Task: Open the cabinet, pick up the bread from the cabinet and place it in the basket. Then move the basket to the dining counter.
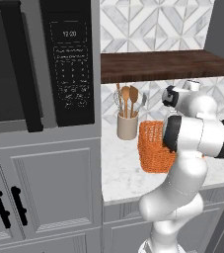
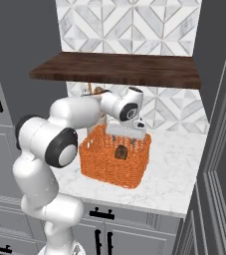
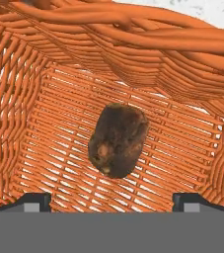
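The orange woven basket (image 2: 109,172) stands on the marble worktop (image 2: 176,172) under a dark wooden shelf; its side also shows in the left base view (image 1: 152,148). The dark-brown bread (image 3: 118,141) is inside the basket, above its woven bottom (image 3: 59,123), and shows through the open top. My gripper (image 2: 126,137) hangs over the basket's open top and points down into it. It is open: the two fingertips (image 3: 32,201) stand wide apart and the bread is free of them. The dining counter is out of view.
A beige crock of wooden utensils (image 1: 127,126) stands behind the basket by the tiled wall. The dark shelf (image 2: 119,69) hangs low over the hand. A black microwave (image 1: 39,64) sits left, above grey cabinet doors (image 1: 49,188) with black handles. A tall grey panel (image 2: 221,149) bounds the right.
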Available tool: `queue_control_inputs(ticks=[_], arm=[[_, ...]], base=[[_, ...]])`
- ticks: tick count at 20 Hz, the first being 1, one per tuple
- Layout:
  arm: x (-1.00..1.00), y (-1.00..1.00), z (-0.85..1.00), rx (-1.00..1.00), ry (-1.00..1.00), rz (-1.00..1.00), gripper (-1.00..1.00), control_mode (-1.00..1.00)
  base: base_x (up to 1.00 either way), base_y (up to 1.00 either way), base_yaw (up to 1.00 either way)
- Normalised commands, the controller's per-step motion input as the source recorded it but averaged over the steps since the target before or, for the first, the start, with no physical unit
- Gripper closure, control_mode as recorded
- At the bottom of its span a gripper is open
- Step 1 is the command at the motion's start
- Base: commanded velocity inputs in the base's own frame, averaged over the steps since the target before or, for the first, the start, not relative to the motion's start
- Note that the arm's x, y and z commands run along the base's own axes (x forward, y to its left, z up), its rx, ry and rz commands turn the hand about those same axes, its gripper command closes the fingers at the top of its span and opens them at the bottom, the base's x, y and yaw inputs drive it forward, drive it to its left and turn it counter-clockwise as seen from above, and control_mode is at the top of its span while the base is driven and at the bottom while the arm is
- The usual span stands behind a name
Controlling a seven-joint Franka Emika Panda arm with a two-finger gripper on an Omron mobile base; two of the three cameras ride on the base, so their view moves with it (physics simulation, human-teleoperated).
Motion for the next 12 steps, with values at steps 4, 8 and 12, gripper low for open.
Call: queue_control_inputs(ticks=[4, 8, 12], arm=[[-0.52, -0.15, 0.61, 0.00, 0.00, -0.01, -1.00, -1.00], [-0.59, -0.48, 0.29, 0.00, 0.00, -0.01, -1.00, -1.00], [-0.25, -0.57, 0.19, 0.00, 0.00, -0.02, -1.00, -1.00]], base=[[0.00, 0.00, 0.00], [0.00, 0.00, 0.00], [0.00, 0.00, 0.00]])
